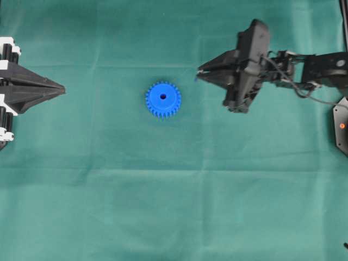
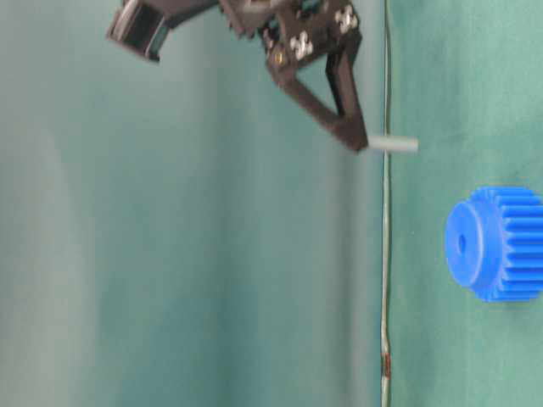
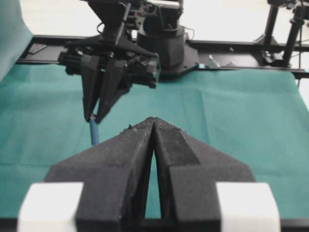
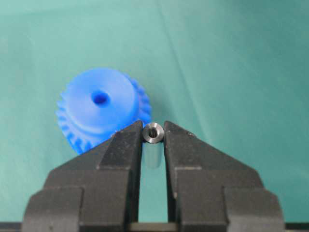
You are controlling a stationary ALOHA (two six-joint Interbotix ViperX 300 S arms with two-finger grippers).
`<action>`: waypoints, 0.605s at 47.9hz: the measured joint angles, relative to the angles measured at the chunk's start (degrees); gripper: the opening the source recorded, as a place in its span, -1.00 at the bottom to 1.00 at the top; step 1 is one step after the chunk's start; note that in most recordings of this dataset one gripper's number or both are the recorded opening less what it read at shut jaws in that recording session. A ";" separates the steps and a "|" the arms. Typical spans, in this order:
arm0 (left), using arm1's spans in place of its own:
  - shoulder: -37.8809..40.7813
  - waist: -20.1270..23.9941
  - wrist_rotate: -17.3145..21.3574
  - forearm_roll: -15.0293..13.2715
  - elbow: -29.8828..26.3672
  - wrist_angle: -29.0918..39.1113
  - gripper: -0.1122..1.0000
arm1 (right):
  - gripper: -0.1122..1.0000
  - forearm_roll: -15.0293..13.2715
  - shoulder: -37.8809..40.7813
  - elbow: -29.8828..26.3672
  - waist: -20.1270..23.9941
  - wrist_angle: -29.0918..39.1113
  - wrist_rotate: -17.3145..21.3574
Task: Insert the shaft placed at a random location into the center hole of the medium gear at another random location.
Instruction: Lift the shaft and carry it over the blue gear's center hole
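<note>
Your right gripper [image 4: 153,133] is clamped on the shaft [image 4: 153,132]; keep it vertical and centre it over the center hole [image 4: 100,98] of the medium gear [image 4: 99,108], to its left.

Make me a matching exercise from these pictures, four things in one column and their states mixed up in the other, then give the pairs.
Things:
1. shaft
2. medium gear
3. left tool
4. center hole

States:
A. shut, holding nothing, at the table's edge
B. pinched between the right tool's tips, off the cloth
C. open, nothing in it
D. lying flat on the green cloth, untouched

Pairs: 1-B, 2-D, 3-A, 4-C
</note>
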 measured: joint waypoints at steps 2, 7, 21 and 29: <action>0.00 0.09 0.00 -0.09 -0.09 -0.09 -0.79 | -0.57 0.09 0.79 -1.14 0.44 0.00 0.00; 0.00 0.09 0.00 0.00 -0.09 -0.09 -0.79 | -0.57 0.09 3.08 -3.96 1.67 0.09 0.00; 0.00 0.09 0.00 -0.09 0.00 0.09 -0.79 | -0.57 0.00 8.00 -9.93 4.04 0.18 0.00; 0.00 0.09 0.00 -0.09 -0.09 0.44 -0.79 | -0.57 0.00 9.32 -11.51 4.31 0.97 0.00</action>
